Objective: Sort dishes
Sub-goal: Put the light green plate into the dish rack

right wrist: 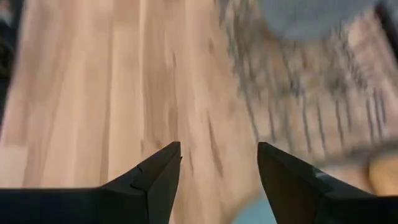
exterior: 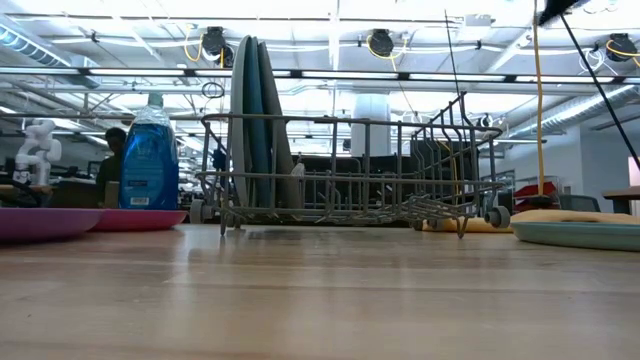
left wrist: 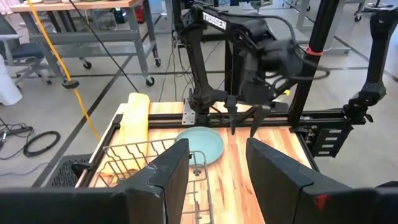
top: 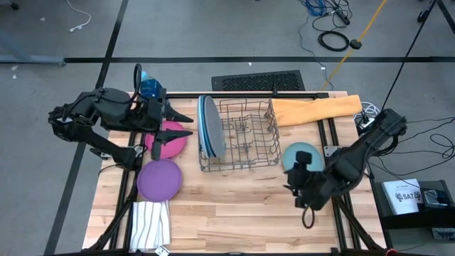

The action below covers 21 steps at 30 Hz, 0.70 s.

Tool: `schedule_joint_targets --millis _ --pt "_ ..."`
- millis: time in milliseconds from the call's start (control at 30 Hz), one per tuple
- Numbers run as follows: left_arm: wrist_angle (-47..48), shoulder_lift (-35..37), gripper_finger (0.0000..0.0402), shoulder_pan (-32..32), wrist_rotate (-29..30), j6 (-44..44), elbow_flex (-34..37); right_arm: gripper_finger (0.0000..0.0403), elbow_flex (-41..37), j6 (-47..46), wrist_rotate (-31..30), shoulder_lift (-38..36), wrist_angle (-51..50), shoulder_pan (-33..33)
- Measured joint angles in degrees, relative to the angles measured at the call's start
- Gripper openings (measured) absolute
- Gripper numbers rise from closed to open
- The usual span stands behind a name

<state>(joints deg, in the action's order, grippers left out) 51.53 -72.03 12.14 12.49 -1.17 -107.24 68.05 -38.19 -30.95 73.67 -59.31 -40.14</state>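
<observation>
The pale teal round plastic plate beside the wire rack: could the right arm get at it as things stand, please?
Probably yes. The right gripper hangs open beside the pale teal round plastic plate, which lies flat on the table with nothing on it; the wire dish rack stands clear to one side.

Wire rack point(top: 245, 135), matt wooden table point(top: 234, 213)

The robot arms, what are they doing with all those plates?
They are sorting dishes. Three large plates already stand upright at one end of the wire dish rack. The small magenta plastic plate, the purple plate and the pale teal plate lie flat on the wooden table. Neither arm holds anything: the left tool hangs open over the magenta plate, and the right tool is open beside the teal one.
</observation>
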Motion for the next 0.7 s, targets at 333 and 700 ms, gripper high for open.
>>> schedule_joint_targets --millis 333,700 --pt "0.0 0.0 0.0162 0.0 0.0 0.0 0.0 0.0205 -4.4 -18.3 9.9 8.0 -9.8 -3.1" --pt "0.0 0.0 0.0162 0.0 0.0 0.5 0.0 0.0206 -20.3 -23.9 13.6 8.9 -2.2 -3.1"
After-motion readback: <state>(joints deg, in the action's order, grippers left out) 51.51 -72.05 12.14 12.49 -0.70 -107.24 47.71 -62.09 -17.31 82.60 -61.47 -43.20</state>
